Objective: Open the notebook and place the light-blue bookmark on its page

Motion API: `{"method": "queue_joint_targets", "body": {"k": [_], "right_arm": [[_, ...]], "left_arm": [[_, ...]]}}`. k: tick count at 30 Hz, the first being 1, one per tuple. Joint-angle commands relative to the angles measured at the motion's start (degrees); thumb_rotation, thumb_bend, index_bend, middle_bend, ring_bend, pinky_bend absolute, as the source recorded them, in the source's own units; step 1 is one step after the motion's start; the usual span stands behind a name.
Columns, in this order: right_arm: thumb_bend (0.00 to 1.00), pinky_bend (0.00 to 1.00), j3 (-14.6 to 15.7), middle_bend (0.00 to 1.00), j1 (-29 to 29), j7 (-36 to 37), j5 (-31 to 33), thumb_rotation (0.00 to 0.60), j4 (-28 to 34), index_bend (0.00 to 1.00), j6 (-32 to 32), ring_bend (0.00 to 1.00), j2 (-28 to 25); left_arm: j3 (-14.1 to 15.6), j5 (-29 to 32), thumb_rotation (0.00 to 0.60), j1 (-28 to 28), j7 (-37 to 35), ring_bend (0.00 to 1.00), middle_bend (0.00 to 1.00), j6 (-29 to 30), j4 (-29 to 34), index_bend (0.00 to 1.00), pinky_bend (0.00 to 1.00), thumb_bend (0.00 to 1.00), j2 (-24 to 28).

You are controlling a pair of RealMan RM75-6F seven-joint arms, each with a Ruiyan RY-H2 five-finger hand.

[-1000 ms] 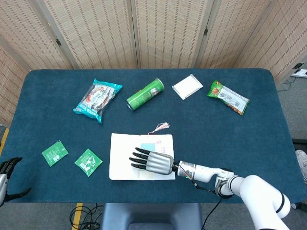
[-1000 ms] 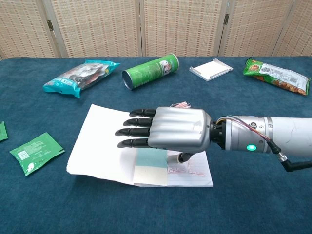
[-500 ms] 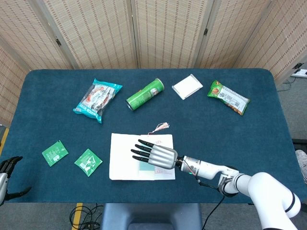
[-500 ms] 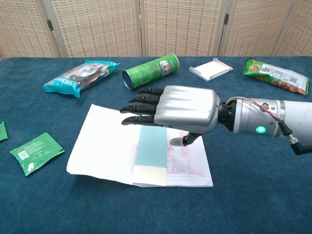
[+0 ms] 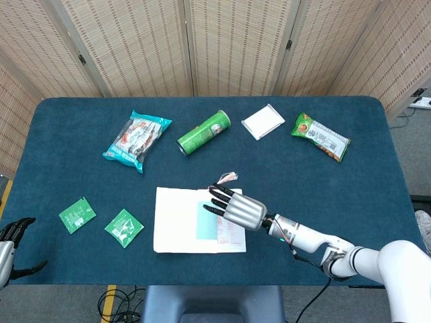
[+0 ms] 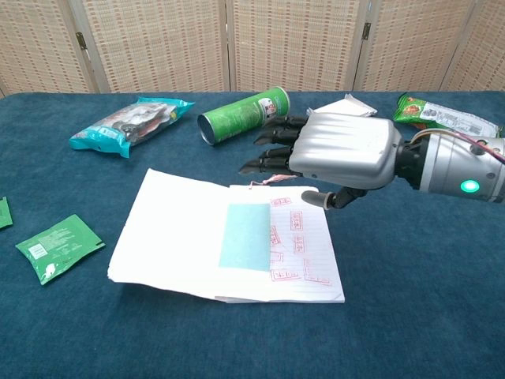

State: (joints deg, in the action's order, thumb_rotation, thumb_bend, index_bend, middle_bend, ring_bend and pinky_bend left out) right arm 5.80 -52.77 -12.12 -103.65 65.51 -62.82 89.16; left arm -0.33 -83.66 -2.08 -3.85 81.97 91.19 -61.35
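From the head view, the notebook lies open low in the middle of the table, with the light-blue bookmark flat on its page. The right hand hovers over the notebook's upper right corner, fingers spread, holding nothing. Only here does the left hand show, at the lower left edge off the table, fingers loosely apart and empty. Two green packets sit left of the notebook.

From the chest view, the right hand clearly hangs above the table, clear of the page, and hides part of the white box behind it. The bookmark lies beside red stamped marks. A green can lies on its side upper middle, a snack bag upper left, a green bag upper right.
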Motion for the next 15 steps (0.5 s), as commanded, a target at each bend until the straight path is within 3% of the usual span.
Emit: {"method": "queue_joint_targets", "body": {"k": [1, 7, 15], "right_arm": [[0.48, 0.11, -0.13, 0.28, 0.89, -0.94, 0.61, 0.600, 2.60, 0.16, 0.31, 0.16, -1.96], [0.55, 0.27, 0.25, 0.38, 1.67, -1.33, -0.23, 0.600, 5.22, 0.19, -0.09, 0.35, -3.72], [0.68, 0.60, 1.18, 0.61, 1.21, -0.90, -2.01, 0.600, 8.56, 0.19, 1.69, 0.64, -4.71]], "left_arm": [[-0.02, -0.11, 0.600, -0.06, 0.11, 0.15, 0.17, 0.08, 0.12, 0.16, 0.23, 0.15, 0.03], [-0.06, -0.44, 0.600, -0.23, 0.47, 0.15, 0.17, 0.26, 0.49, 0.16, 0.23, 0.15, 0.08], [-0.02, -0.46, 0.600, -0.29, 1.00, 0.15, 0.17, 0.34, 1.00, 0.16, 0.23, 0.15, 0.17]]}}
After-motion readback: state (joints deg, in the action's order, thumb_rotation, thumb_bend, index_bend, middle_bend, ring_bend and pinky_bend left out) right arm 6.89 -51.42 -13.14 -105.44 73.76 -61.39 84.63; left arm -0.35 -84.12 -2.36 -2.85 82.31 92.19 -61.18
